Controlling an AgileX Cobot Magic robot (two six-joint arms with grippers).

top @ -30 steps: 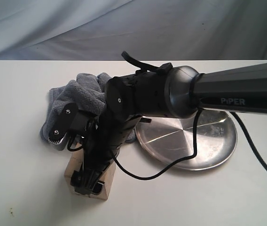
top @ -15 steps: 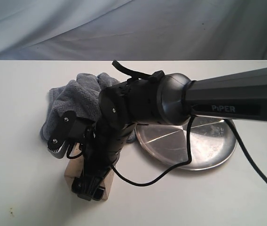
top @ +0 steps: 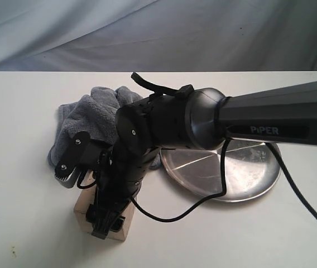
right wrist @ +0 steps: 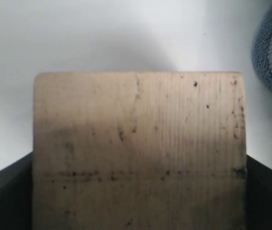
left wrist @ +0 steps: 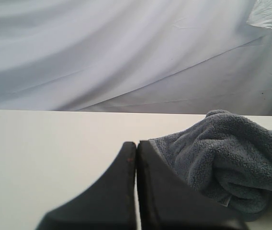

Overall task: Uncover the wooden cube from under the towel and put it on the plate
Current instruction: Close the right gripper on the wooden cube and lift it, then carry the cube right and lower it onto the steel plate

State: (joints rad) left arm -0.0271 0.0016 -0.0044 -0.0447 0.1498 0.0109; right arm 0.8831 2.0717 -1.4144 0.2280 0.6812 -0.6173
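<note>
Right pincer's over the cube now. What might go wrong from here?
1. The wooden cube nearly fills the span of the right pincer; a skewed close could twist or drop it.
2. The towel is heaped under the arm, next to the plate; the arm or loose cable may drag it along.

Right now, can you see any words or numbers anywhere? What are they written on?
"PiPER": pale letters on the dark link of the right arm, in the exterior view.
White label on the towel: too small and blurred to read.
Wooden cube: only dark specks and scuffs, no letters or numbers.
No other text shows.
</note>
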